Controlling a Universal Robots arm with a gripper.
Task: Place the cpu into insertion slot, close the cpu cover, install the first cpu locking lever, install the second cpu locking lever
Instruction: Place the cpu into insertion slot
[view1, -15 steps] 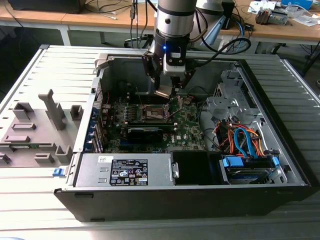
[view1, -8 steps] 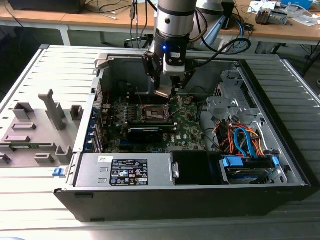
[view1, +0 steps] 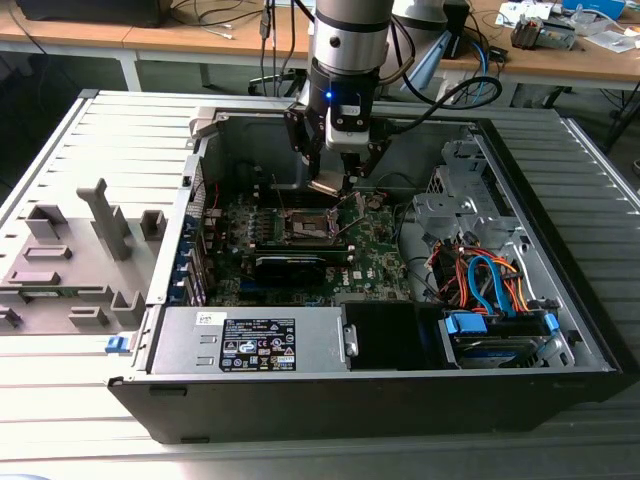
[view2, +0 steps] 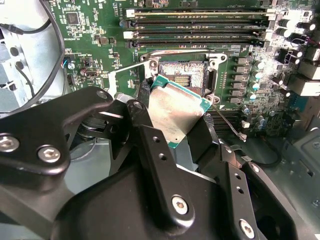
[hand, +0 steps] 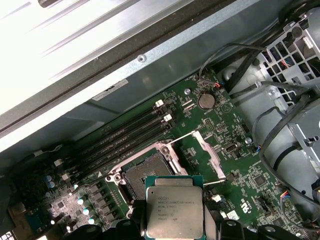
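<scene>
My gripper (view1: 331, 180) is shut on the cpu (view1: 327, 187), a flat square chip with a pale metal top, and holds it tilted just above the green motherboard inside the open computer case. In both wrist views the black fingers (view2: 204, 131) clamp the cpu (view2: 175, 107) (hand: 174, 211) by two opposite edges. The insertion slot (view2: 189, 75) (hand: 147, 175) lies bare right beside the chip, its contact field exposed. The cpu cover (hand: 207, 152) (view2: 127, 68) stands swung open at the slot's side. A thin locking lever (view2: 227, 121) sticks up loose by the slot.
Long black memory slots (view2: 200, 25) run along one side of the socket. A long black card (view1: 300, 265) lies across the board, with the power supply (view1: 250, 340) in front. Cables and a drive cage (view1: 490, 290) fill the exterior view's right. Grey fixtures (view1: 70, 260) sit outside the case.
</scene>
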